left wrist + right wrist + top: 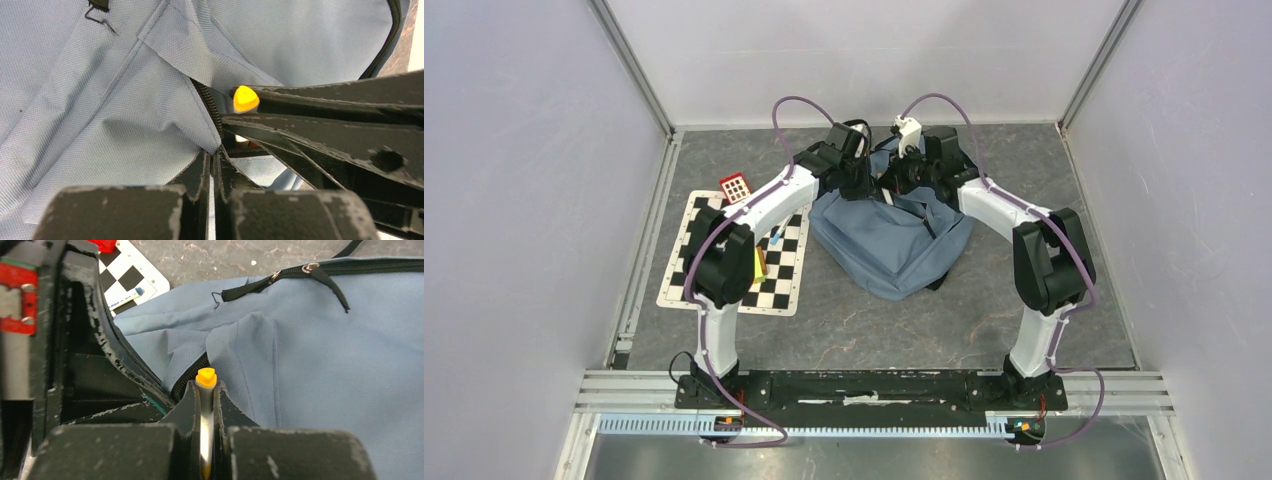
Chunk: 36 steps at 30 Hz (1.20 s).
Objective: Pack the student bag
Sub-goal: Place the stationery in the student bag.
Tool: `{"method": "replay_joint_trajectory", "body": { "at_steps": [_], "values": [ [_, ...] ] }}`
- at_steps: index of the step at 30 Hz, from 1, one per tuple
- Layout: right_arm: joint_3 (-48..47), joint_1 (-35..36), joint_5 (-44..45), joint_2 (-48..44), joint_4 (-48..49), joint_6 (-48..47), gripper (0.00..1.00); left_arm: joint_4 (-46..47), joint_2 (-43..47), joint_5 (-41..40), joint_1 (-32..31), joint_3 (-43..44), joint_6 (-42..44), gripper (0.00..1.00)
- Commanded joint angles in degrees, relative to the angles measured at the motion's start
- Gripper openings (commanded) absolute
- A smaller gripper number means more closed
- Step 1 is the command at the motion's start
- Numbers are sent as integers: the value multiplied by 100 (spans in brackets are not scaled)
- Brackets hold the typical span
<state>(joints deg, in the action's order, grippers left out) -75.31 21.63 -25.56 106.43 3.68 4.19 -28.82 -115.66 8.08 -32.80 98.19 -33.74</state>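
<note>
The student bag (889, 245), dusty blue-grey, lies on the table's middle with both arms reaching over its far end. My left gripper (218, 152) is shut, pinching the fabric edge beside an open dark zipper (212, 112). My right gripper (206, 385) is shut on a silver pen with an orange cap (206, 377). The pen's tip (246, 98) points at the zipper opening, right next to the left gripper's fingers. In the top view the left gripper (861, 183) and the right gripper (892, 183) nearly touch above the bag.
A checkerboard mat (734, 255) lies left of the bag, partly under the left arm. On it are a red keypad-like item (735, 187), a yellow object (761, 265) and a blue-capped pen (125, 297). Pale walls enclose the table.
</note>
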Motion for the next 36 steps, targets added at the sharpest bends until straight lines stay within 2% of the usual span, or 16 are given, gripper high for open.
{"method": "replay_joint_trajectory", "body": {
  "at_steps": [1, 5, 9, 11, 15, 20, 21, 24, 25, 27, 29, 31, 36],
  "values": [
    [-641, -9, -350, 293, -1030, -131, 0, 442, 518, 126, 36, -26, -86, 2],
    [-605, -17, -259, 250, -1381, -80, 0, 448, 552, 106, 36, -80, -68, 2],
    [-575, -40, -235, 142, -1397, 2, 16, 482, 586, 98, 33, -155, -75, 2],
    [-627, -70, -290, 143, -1389, 93, 27, 491, 598, 100, 36, -155, -67, 2],
    [-756, -117, -350, 65, -1376, 173, 41, 485, 610, 100, 34, -169, -51, 2],
    [-702, -158, -297, -182, -1290, 250, 51, 502, 619, 115, 36, -203, -28, 2],
    [-658, -167, -277, -264, -1256, 266, 52, 515, 650, 95, 39, -226, 42, 5],
    [-489, -215, -140, -553, -1135, 331, 57, 892, 1037, -203, 28, -600, 261, 50],
    [-441, -242, -106, -655, -1096, 354, 60, 998, 1219, -356, 28, -726, 384, 62],
    [-416, -297, -109, -829, -1082, 387, 63, 1039, 1518, -619, 35, -930, 707, 79],
    [-393, -342, -91, -961, -1081, 392, 65, 960, 1779, -786, 65, -1131, 1028, 91],
    [-366, -375, -52, -1090, -1081, 387, 67, 815, 2027, -940, 140, -1399, 1316, 99],
    [-327, -439, 34, -1322, -1084, 371, 68, 172, 2403, -1266, 597, -2136, 2028, 100]
  ]
}}
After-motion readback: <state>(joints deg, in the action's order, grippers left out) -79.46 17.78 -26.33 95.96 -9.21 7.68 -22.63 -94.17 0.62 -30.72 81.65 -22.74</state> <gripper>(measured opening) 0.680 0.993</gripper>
